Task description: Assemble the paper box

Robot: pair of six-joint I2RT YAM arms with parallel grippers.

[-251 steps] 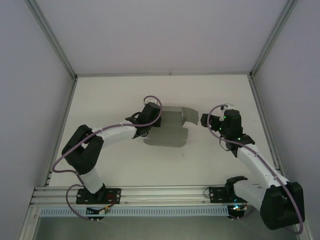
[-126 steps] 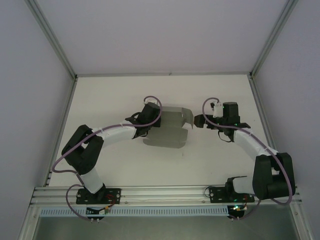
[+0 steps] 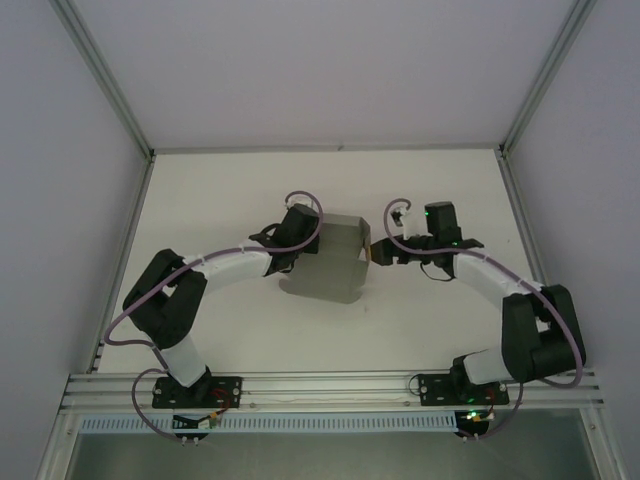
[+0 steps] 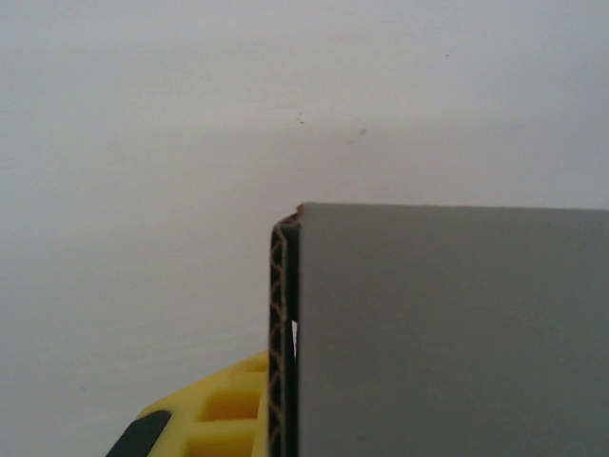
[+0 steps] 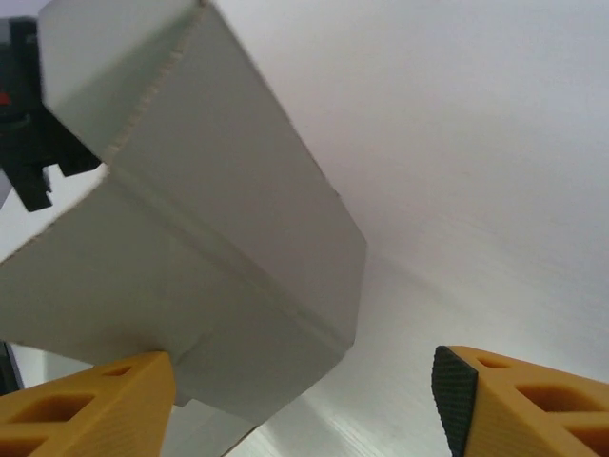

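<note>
The paper box (image 3: 328,266) is a grey cardboard piece, partly folded, in the middle of the white table (image 3: 430,330). My left gripper (image 3: 310,244) is shut on its left wall. In the left wrist view that wall's corrugated edge (image 4: 280,343) stands upright beside my yellow finger (image 4: 205,419), with a grey panel (image 4: 447,333) to its right. My right gripper (image 3: 376,254) is open at the box's right side. In the right wrist view a folded grey flap (image 5: 209,238) lies between the fingers, close to the left finger (image 5: 90,409) and well apart from the right finger (image 5: 523,405).
Aluminium frame posts (image 3: 525,220) and white side walls border the table left and right. A metal rail (image 3: 330,385) carrying both arm bases runs along the near edge. Bare tabletop lies in front of and behind the box.
My right gripper has swung left up to the box's right side and its jaws have narrowed a little. The right flaps now stand folded in. The left gripper has kept its hold.
</note>
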